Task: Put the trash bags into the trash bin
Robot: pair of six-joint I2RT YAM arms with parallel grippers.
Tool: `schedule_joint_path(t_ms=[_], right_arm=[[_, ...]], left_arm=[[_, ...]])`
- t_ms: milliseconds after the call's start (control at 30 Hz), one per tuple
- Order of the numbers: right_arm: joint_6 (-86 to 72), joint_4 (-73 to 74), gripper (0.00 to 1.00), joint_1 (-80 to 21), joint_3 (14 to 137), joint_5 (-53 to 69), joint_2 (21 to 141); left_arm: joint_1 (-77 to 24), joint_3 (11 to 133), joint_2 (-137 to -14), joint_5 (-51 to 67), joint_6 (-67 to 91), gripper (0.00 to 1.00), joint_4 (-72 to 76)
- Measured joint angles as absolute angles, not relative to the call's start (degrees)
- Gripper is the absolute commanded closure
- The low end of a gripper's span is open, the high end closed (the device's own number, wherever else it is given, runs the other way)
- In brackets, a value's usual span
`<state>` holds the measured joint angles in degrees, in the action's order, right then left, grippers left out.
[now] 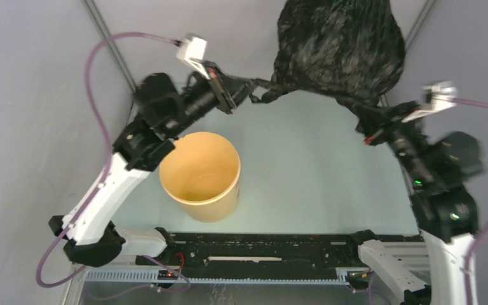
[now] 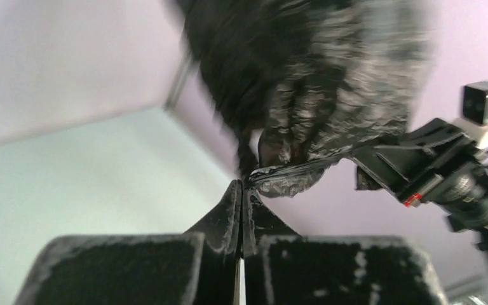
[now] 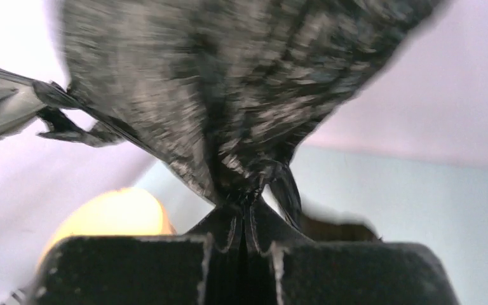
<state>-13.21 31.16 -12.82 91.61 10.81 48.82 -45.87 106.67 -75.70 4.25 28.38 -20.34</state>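
Note:
The black trash bag is spread wide and billows in the air at the back of the table, stretched between both grippers. My left gripper is shut on the bag's left edge, high above the table. My right gripper is shut on the bag's right edge. The bag fills the top of the left wrist view and of the right wrist view. The tan round trash bin stands open on the table below my left arm, apart from the bag. It shows as a bright blur in the right wrist view.
Grey walls close in the table at the back and sides. A black rail runs along the near edge between the arm bases. The right arm shows in the left wrist view beyond the bag.

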Motion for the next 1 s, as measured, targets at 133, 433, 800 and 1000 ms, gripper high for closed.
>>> schedule_joint_path(t_ms=[133, 433, 800, 1000], right_arm=[[-14.9, 31.8, 1.00, -10.1, 70.2, 11.9, 48.7], [-21.3, 48.7, 1.00, -11.7, 45.9, 19.4, 59.6], [-18.6, 49.5, 1.00, -9.2, 120.8, 17.0, 71.4], [-17.1, 41.4, 1.00, -10.9, 97.6, 15.0, 53.3]], left_arm=[[-43.1, 95.3, -79.9, 3.4, 28.4, 1.00, -26.3], [-46.9, 79.3, -89.5, 6.7, 27.9, 1.00, -36.2], [-45.7, 141.2, -95.2, 7.5, 25.6, 1.00, -33.5], [-45.7, 116.6, -78.3, 4.9, 26.7, 1.00, -27.1]])
